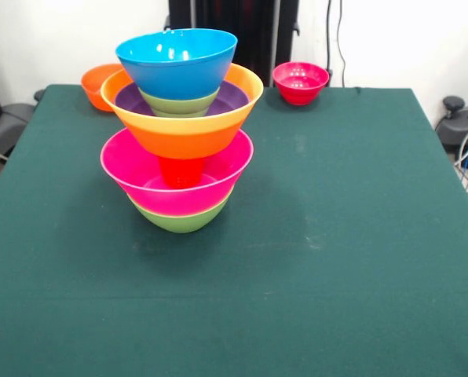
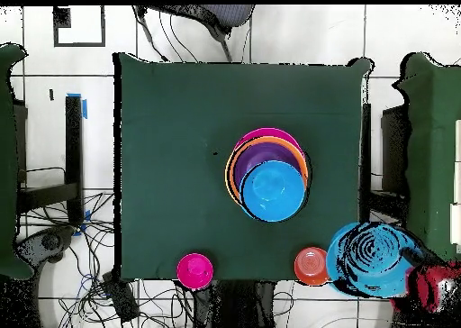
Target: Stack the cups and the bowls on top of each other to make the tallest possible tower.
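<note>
The tower (image 1: 179, 133) stands left of the table's middle. From the bottom it is a green bowl (image 1: 180, 220), a pink bowl (image 1: 140, 169), the red cup (image 1: 180, 170), a wide orange bowl (image 1: 183, 129), a purple bowl (image 1: 232, 97), a green bowl (image 1: 179, 104) and a blue bowl (image 1: 177, 63) on top. From overhead the tower (image 2: 268, 176) shows blue over purple, orange and pink. Another blue bowl (image 2: 371, 257) shows past the table's corner in the overhead view. Beside it is my red arm (image 2: 434, 284), with my gripper (image 2: 411, 254) at the bowl's rim. The front view shows no gripper.
A small orange bowl (image 1: 98, 85) sits at the far left edge and also shows overhead (image 2: 311, 266). A small red-pink bowl (image 1: 300, 82) sits at the far edge right of centre and shows overhead (image 2: 194, 270). The green table (image 1: 336, 236) stretches wide to the right of the tower.
</note>
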You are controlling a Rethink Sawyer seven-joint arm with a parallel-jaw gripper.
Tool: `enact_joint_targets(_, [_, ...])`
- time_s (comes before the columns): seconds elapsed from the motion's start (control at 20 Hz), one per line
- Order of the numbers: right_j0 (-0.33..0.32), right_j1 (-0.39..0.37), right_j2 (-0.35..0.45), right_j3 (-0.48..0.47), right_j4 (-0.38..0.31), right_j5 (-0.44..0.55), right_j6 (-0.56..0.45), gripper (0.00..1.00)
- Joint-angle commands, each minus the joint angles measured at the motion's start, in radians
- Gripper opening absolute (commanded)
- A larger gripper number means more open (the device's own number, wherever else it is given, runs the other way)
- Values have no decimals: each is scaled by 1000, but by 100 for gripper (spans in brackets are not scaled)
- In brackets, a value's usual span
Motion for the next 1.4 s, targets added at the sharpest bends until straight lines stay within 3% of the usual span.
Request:
enact_joint_targets(0.05, [73,59,-24,99,-12,-41,-327,0])
enact_joint_targets(0.85, [102,79,-57,105,7,-79,-347,0])
enact_joint_targets(1.4, [107,57,-74,67,-46,0,-312,0])
